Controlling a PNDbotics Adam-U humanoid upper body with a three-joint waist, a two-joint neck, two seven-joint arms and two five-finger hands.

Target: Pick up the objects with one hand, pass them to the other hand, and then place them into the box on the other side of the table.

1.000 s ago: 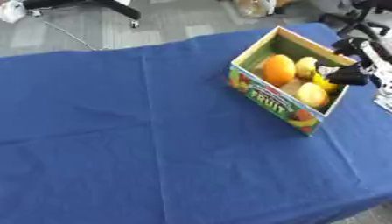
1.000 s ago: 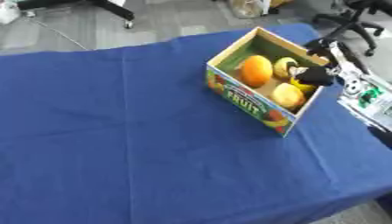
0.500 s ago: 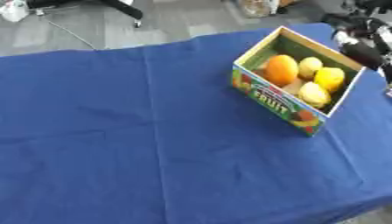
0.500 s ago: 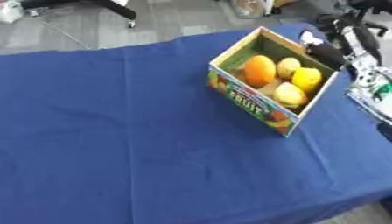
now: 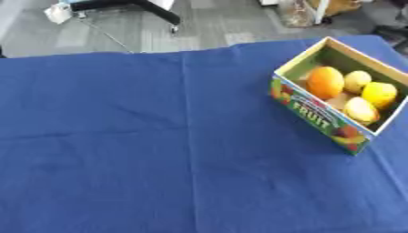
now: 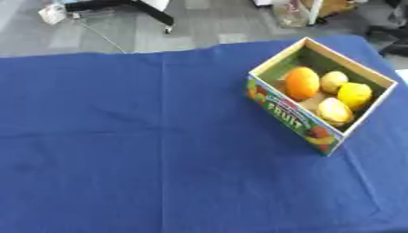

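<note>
Four fruits sit in the box [image 6: 296, 119] on the desk's [image 6: 143, 150] right side: an orange [image 6: 302, 83] and three yellow ones [image 6: 354, 94]. Neither hand shows, so can't tell what they're doing.
</note>
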